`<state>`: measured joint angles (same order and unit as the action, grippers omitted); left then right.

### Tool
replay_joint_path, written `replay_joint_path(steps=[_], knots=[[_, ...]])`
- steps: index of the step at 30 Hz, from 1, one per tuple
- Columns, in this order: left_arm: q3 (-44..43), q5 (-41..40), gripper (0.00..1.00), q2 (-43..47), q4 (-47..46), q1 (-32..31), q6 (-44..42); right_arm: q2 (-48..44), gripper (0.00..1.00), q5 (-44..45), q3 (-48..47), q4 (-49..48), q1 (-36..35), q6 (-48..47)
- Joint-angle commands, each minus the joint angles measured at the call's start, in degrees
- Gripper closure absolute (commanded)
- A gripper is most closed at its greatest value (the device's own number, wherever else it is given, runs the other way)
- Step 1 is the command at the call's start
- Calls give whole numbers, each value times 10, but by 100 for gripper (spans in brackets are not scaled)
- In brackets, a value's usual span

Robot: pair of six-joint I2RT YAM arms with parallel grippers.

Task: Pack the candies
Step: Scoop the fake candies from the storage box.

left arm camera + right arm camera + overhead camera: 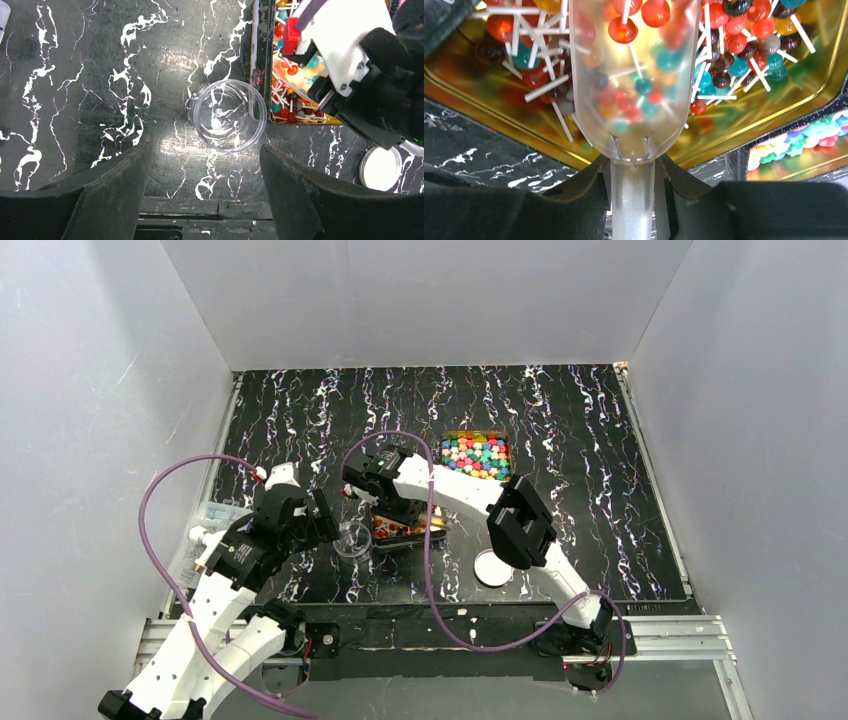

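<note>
Small bright candies (477, 456) fill a square gold tin (476, 432) at the back; a corner of them (804, 137) shows in the right wrist view. My right gripper (388, 502) (633, 165) is shut on the handle of a clear plastic scoop (634, 75). The scoop's bowl lies over a nearer gold tin (432, 528) (774, 105) of ball lollipops (734, 45) with white sticks. To its left an empty clear cup (352, 540) (229, 121) stands upright. My left gripper (322, 520) (203, 150) hangs open just short of the cup, touching nothing.
A round white lid (492, 567) (380, 168) lies flat near the front, by the right arm. Clear plastic containers (205, 522) sit at the table's left edge. Grey walls close in three sides. The right arm (350, 55) crowds the lollipop tin (300, 107).
</note>
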<state>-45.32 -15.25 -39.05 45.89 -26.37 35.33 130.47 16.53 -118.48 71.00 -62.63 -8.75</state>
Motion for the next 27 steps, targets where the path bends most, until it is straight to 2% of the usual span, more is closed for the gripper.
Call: replay_joint_path(steps=[1,12,20,27], knots=[[-3,-11,22,9,23,0,-9,10,99,-14,-21,-50,3,16],[1,7,21,-1,25,-1,-11,-11,99,-14,29,-173,20,23],[4,50,21,-8,23,0,-3,-88,99,-8,169,-315,30,4],[8,58,21,-18,24,0,9,-142,99,-18,256,-399,36,-17]])
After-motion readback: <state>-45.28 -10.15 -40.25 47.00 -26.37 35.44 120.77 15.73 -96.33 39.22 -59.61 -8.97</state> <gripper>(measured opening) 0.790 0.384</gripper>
